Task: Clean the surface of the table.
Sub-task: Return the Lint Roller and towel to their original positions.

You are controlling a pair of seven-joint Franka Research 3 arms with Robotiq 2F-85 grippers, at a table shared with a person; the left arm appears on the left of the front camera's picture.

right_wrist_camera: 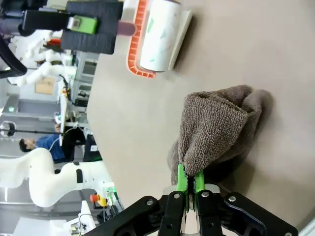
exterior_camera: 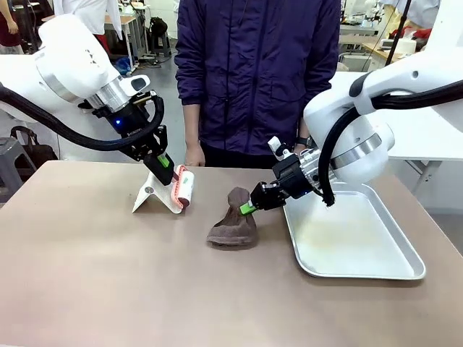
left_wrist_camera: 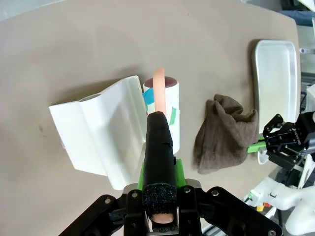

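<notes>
The taupe-brown table (exterior_camera: 101,275) carries a crumpled brown cloth (exterior_camera: 233,220) near its middle. My right gripper (exterior_camera: 249,207) is shut on the cloth's upper edge (right_wrist_camera: 216,123); its green pads (right_wrist_camera: 183,179) pinch the fabric. My left gripper (exterior_camera: 163,160) is shut on the black handle of a lint roller (exterior_camera: 182,186), whose white roll (left_wrist_camera: 165,113) rests low over the table beside a white curved cover (left_wrist_camera: 98,130). The cloth (left_wrist_camera: 221,132) lies to the roller's right in the left wrist view.
A rectangular silver tray (exterior_camera: 405,253) lies on the table at the right, just behind my right gripper. A person in a dark blue jacket (exterior_camera: 253,72) stands at the far edge, one hand (exterior_camera: 194,155) hanging near the roller.
</notes>
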